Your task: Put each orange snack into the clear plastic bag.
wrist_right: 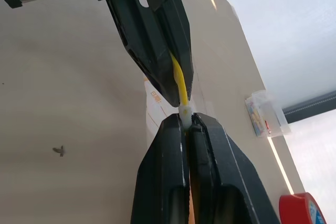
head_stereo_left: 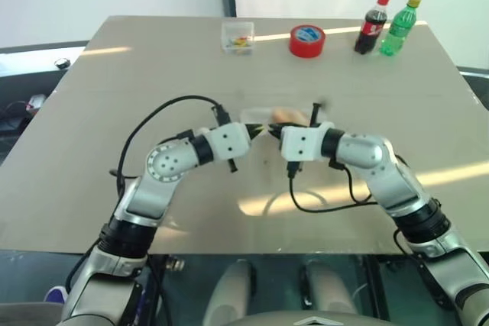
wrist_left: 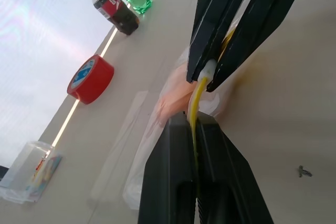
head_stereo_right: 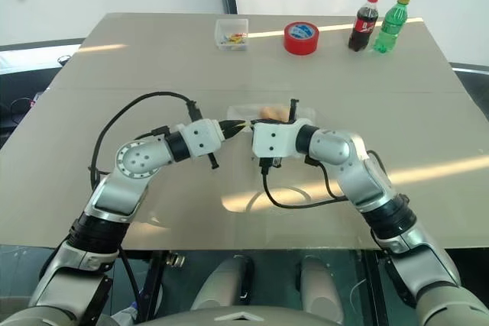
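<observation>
Both tools (wrist_left: pixel 195 129) (wrist_right: pixel 185 124) pinch the clear plastic bag (wrist_left: pixel 157 129); tape roll (head_stereo_left: pixel 307 40) beyond.

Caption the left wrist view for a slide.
Both tools, left and right, pinch the bag's yellow strip above the table.

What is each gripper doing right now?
Left gripper: shut on the yellow strip of the clear plastic bag.
Right gripper: shut on the same strip.
</observation>
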`<state>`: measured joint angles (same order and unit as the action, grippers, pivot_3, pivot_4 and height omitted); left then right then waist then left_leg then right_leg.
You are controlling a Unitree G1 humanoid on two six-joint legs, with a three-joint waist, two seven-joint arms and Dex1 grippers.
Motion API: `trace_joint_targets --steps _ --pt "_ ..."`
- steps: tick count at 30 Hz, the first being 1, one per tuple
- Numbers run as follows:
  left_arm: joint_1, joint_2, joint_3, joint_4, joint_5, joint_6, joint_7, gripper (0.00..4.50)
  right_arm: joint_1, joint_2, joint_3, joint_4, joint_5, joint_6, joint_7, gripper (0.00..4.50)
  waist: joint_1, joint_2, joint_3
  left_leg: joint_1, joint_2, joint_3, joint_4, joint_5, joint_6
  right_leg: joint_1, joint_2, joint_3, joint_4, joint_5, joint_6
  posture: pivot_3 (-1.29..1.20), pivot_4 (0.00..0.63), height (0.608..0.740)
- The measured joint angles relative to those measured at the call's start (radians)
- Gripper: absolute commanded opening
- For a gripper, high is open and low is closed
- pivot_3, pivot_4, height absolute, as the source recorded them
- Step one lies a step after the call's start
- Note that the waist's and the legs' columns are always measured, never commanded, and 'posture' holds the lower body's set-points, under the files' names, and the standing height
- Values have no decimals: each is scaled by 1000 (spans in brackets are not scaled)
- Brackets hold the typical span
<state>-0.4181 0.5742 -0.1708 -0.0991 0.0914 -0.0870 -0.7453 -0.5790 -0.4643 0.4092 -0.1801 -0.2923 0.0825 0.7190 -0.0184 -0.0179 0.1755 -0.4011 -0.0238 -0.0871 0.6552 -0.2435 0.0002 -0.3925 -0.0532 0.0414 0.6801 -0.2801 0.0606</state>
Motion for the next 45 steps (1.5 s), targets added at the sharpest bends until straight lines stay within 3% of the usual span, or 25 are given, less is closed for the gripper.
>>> trace_joint_targets --steps 15,22,28,33,37,45 --pt "0 -2 -20 5 -13 -24 1 0 123 -142 -75 -50 -1 25 -48 56 2 0 0 0 0 0 0 0 0 0 0 0 0 0 0 0 150 740" --pt "30 10 -7 35 -49 -54 0 0 137 -252 -143 73 -14 9 -122 56 1 0 0 0 0 1 -1 0 0 0 0 1 0 0 0 0 150 740" --pt "35 63 100 59 -91 -54 3 0 125 -324 -247 210 -31 9 -170 56 2 0 0 0 1 2 -2 0 0 0 -1 1 -1 0 0 0 150 740" --pt "2 27 126 73 -123 -13 22 0 54 -313 -258 210 -21 2 -165 56 -2 0 0 0 1 2 -2 0 0 0 0 1 0 0 0 0 150 740" --pt "-109 10 133 139 -135 25 32 0 -36 -295 -273 217 5 7 -156 56 0 0 0 0 0 2 -2 0 0 0 0 1 -1 0 0 0 150 740" --pt "-148 -6 132 203 -136 42 31 0 61 -248 -281 124 86 100 -95 56 2 0 0 -4 0 1 -1 0 0 -4 -1 1 -1 0 0 0 150 740"
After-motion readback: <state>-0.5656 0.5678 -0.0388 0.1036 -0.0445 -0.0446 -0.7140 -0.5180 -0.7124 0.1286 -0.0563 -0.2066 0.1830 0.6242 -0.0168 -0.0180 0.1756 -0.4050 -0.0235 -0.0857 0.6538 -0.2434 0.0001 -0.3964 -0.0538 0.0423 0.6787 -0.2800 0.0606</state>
